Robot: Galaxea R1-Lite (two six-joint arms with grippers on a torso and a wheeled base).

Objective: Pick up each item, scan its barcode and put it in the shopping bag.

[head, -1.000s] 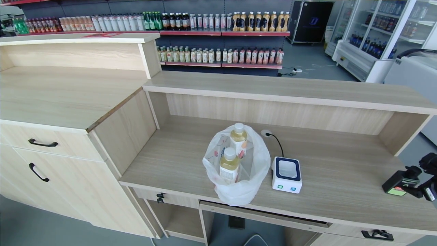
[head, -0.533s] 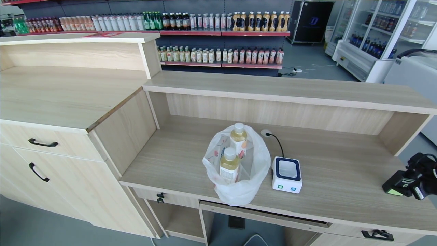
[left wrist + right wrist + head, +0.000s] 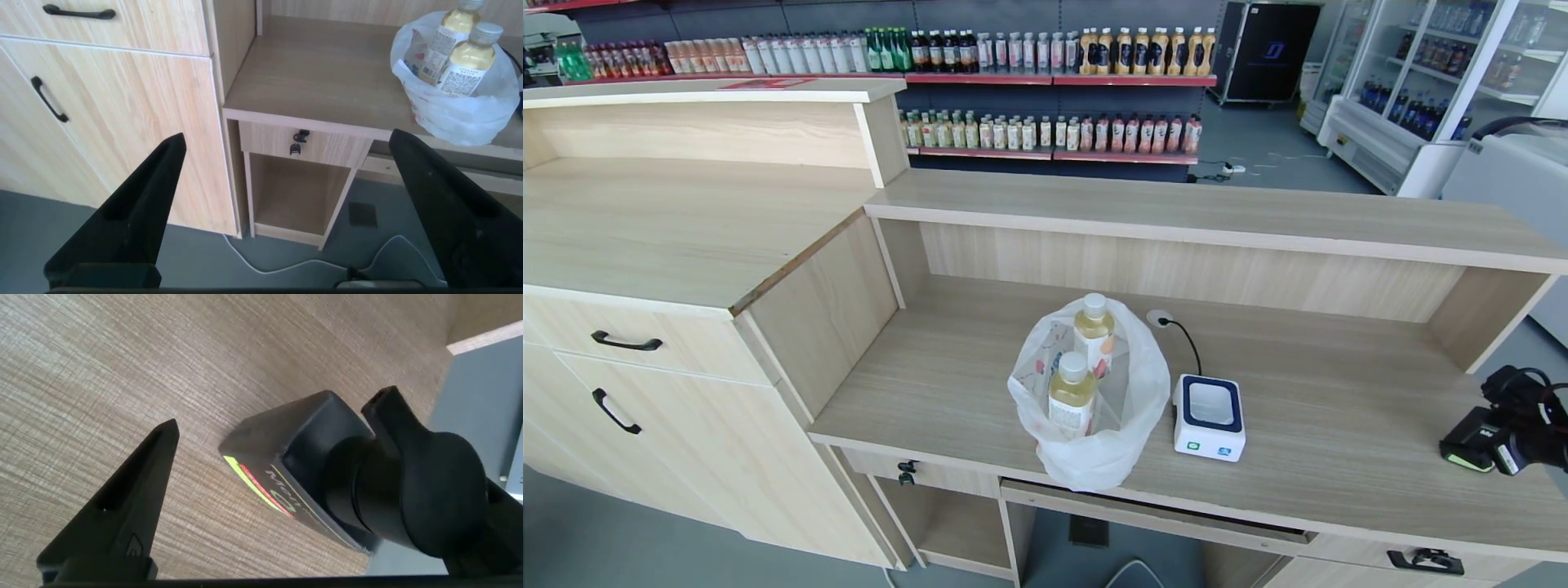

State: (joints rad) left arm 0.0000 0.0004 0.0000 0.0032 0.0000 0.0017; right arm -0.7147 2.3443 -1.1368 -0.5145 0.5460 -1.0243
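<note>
Pale wood-grain laminate covered the counter [image 3: 1339,408], matt, with fine straight grain that looked faintly ribbed up close in the right wrist view. The shopping bag [image 3: 1094,457] was thin translucent white plastic, crinkled, with a soft sheen. Inside, the front bottle [image 3: 1072,396] and back bottle [image 3: 1094,331] were clear plastic with smooth pale caps and printed labels, label material unclear. The scanner [image 3: 1209,441] was smooth semi-gloss white plastic with a glassy window, its cable [image 3: 1188,347] black and rubbery-looking. The drawer handles [image 3: 625,343] looked matt black, metal or plastic unclear. On the left gripper [image 3: 288,139] the fingers [image 3: 131,220] were matt black, plastic-looking. The black device [image 3: 286,445] had a hard satin shell
</note>
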